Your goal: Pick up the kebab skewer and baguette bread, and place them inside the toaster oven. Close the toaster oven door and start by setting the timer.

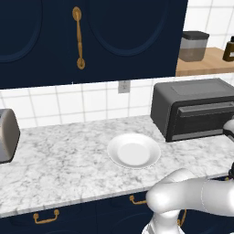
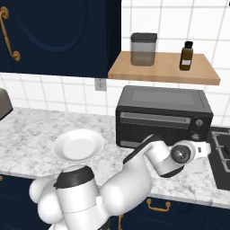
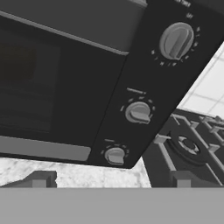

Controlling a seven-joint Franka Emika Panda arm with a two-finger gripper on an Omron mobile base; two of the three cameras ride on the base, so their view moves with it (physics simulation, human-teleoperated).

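The dark grey toaster oven (image 1: 192, 98) (image 2: 164, 101) stands at the back right of the counter. Its glass door (image 1: 205, 119) (image 2: 152, 128) (image 3: 43, 87) is shut, upright against the body. My gripper (image 3: 112, 180) hovers low in front of the oven's right end, open, with nothing between its fingertips (image 3: 41, 179). It faces the control strip, where three knobs show: top (image 3: 176, 40), middle (image 3: 138, 112) and bottom (image 3: 115, 155). The kebab skewer and the baguette bread are hidden. A dim brownish patch shows behind the glass; I cannot tell what it is.
An empty white plate (image 1: 133, 150) (image 2: 77, 145) lies mid-counter. A silver toaster (image 1: 7, 135) stands at the far left. Stove grates (image 2: 222, 148) (image 3: 188, 144) adjoin the oven on the right. Above it, a wooden shelf (image 2: 206, 74) carries a jar (image 2: 143, 49) and a bottle (image 2: 186, 56).
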